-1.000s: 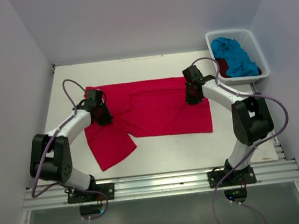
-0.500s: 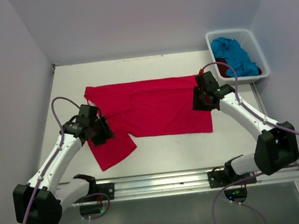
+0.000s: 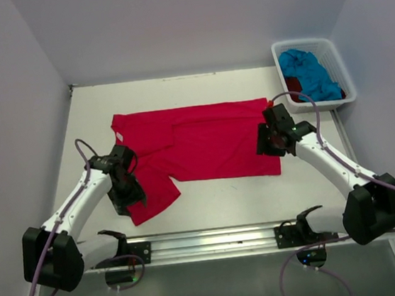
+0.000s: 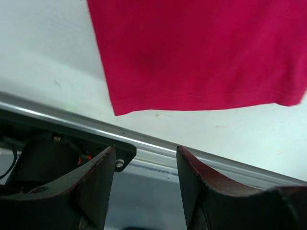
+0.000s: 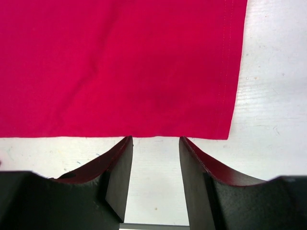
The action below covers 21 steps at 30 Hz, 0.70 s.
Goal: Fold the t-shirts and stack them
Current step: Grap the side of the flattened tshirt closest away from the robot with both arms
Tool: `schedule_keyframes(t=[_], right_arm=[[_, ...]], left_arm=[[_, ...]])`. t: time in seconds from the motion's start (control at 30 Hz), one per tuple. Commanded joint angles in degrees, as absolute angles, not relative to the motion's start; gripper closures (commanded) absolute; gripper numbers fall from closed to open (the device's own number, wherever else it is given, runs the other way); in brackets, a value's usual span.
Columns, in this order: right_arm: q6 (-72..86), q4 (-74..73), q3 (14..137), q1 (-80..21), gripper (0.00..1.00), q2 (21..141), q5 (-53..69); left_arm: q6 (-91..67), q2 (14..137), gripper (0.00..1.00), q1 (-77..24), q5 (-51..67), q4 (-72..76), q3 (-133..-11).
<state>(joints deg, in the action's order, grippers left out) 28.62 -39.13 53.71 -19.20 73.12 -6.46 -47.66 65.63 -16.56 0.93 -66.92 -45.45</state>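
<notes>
A bright red-pink t-shirt [image 3: 204, 141] lies spread flat on the white table, collar to the left and hem to the right. One sleeve [image 3: 149, 196] points toward the near edge. My left gripper [image 3: 132, 198] hovers over that sleeve, open and empty; the left wrist view shows the sleeve [image 4: 201, 52] beyond the open gripper [image 4: 146, 160]. My right gripper [image 3: 268, 145] hangs above the hem side, open and empty. In the right wrist view its tips [image 5: 156, 143] sit just short of the shirt [image 5: 120, 67]. A turquoise t-shirt [image 3: 310, 71] and a dark red one [image 3: 293, 85] lie in the basket.
The white plastic basket [image 3: 338, 67] stands at the far right corner of the table. Grey walls close in the left, back and right. A metal rail [image 3: 215, 240] with both arm bases runs along the near edge, also visible as the rail [image 4: 192, 153] in the left wrist view.
Both grippers have opened and let go of the red-pink shirt. The left arm drew back toward the near edge over the sleeve. The right gripper shifted right and nearer, to the hem.
</notes>
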Motion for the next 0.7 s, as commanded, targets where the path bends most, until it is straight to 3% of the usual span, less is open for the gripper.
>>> schedule_keyframes(t=[0.0,0.33,0.67], right_arm=[[29.8,-38.0,52.9,-19.2,0.51,70.2,-4.8],[29.3,-36.8,50.7,-19.2,0.49,66.4,-2.1],[28.7,-36.5,48.6,-19.1,0.46,64.4,-2.8]], left_arm=[[-51.1,69.8,0.42,-16.7,-0.7,-73.5,-48.1],[-53.0,89.6,0.43,-16.7,1.6,-68.9,-52.4],[-55.8,93.6,0.43,-16.0,3.1,-59.6,-47.9]])
